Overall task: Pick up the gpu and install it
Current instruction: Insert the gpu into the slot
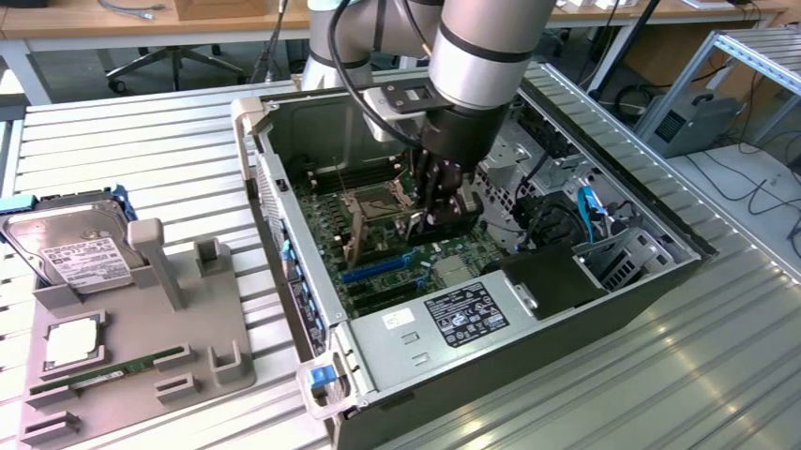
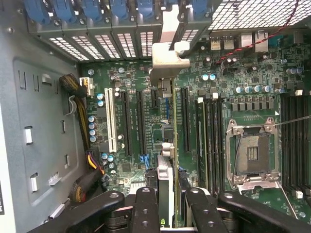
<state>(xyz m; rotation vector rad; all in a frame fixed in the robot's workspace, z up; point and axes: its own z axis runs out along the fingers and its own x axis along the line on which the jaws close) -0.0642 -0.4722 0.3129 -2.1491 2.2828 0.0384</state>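
One card over the slots, held edge-on

You have the gpu (image 2: 165,145) clenched between the jaws of the gripper (image 2: 165,194), standing on edge above the motherboard (image 2: 146,160) inside the open computer case (image 1: 300,281). Its silver end bracket (image 2: 167,60) reaches toward the row of rear slot covers (image 2: 112,43), close to them; whether it touches I cannot tell.

To do this step well, in my judgement, keep the card upright and parallel to the long black expansion slots (image 2: 185,119), with the bracket lined up to its own opening in the rear wall. A tilt would let one end bind. Press evenly and straight down. Mind the cable bundle (image 2: 85,126) beside the white slot (image 2: 114,121), and the empty processor socket (image 2: 252,153) across the board.

From the exterior view's left: a grey fixture tray (image 1: 188,328) sits at the counter's (image 1: 163,141) left edge, carrying a hard drive (image 1: 75,253) and a green RAM stick (image 1: 113,373). The case stands mid-counter. Past the counter's far edge are a desk (image 1: 75,23) and an office chair (image 1: 175,61); at the right is a metal frame (image 1: 751,66) with cables on the floor.
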